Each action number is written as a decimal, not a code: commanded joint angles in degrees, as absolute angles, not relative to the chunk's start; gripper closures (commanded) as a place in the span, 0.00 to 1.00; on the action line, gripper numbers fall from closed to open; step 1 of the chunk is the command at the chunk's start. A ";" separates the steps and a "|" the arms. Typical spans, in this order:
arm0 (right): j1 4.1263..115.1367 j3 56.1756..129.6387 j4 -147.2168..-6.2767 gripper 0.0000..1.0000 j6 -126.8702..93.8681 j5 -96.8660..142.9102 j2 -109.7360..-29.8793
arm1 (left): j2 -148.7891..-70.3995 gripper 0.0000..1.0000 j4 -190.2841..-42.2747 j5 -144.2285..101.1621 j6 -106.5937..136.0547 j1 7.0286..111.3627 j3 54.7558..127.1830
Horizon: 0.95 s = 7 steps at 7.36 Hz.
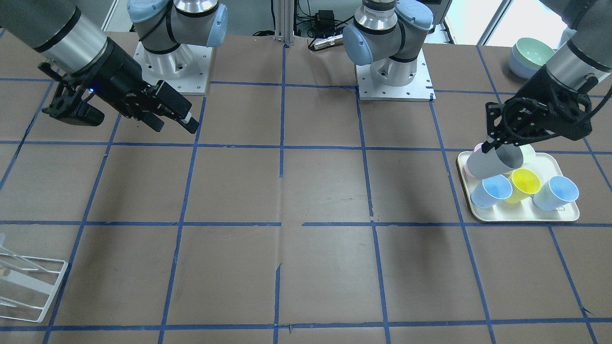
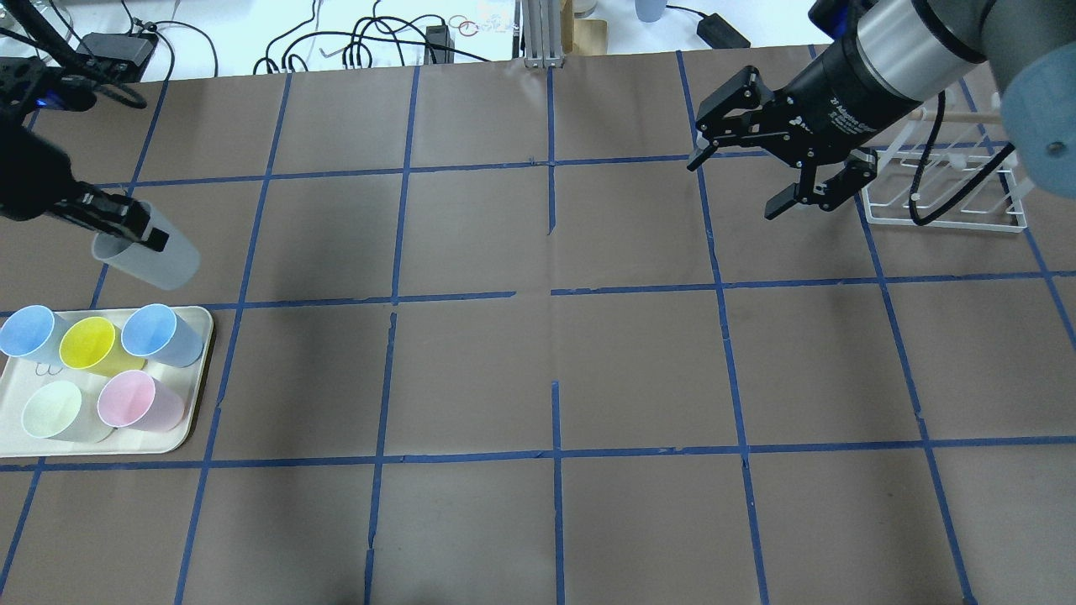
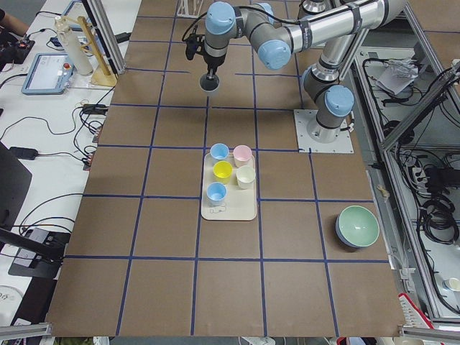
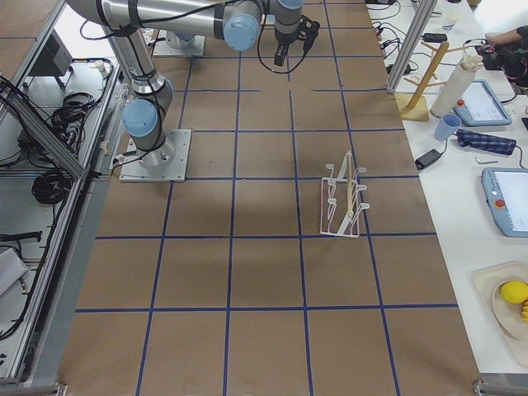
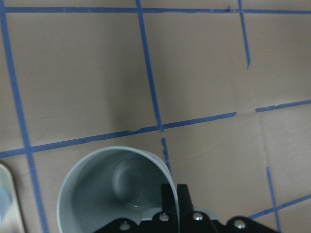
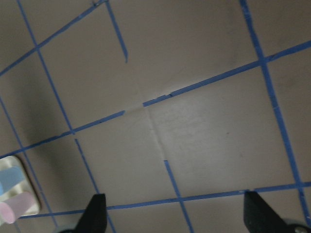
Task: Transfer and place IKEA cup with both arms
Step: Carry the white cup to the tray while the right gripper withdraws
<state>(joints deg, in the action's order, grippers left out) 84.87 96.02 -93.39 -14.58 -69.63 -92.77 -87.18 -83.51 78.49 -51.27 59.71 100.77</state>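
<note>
The pale grey IKEA cup (image 2: 151, 255) hangs tilted in the air, just beyond the tray's far edge. My left gripper (image 2: 128, 223) is shut on its rim, one finger inside and one outside. The left wrist view looks into the cup (image 5: 112, 187), with a finger (image 5: 171, 201) pinching the rim. In the front-facing view the cup (image 1: 492, 161) hangs from the left gripper (image 1: 495, 143) above the tray. My right gripper (image 2: 735, 185) is open and empty, high above the table's far right part; it also shows in the front-facing view (image 1: 174, 125).
A cream tray (image 2: 195, 412) at the left holds two light-blue cups (image 2: 155, 334), a yellow cup (image 2: 91, 344), a pink cup (image 2: 134, 402) and a pale green-cream cup (image 2: 55, 412). A white wire rack (image 2: 941, 197) stands at the far right. Stacked bowls (image 1: 530, 57) sit near the left arm's base.
</note>
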 commanded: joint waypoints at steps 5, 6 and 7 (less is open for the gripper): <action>93.25 97.38 -93.25 0.00 -12.15 -87.63 -94.83 | -90.52 1.00 -80.70 89.47 -104.61 41.60 101.86; 92.47 97.38 -93.25 0.00 -10.39 -87.71 -94.83 | -92.35 1.00 -76.33 89.47 -114.07 38.79 101.95; 91.59 97.38 -93.16 0.00 -8.54 -87.71 -94.92 | -93.77 1.00 -72.90 89.56 -120.96 36.85 102.91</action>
<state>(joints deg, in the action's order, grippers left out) 92.52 97.34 -93.23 -11.00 -87.66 -94.85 -91.90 -77.12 89.36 -111.36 39.67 102.14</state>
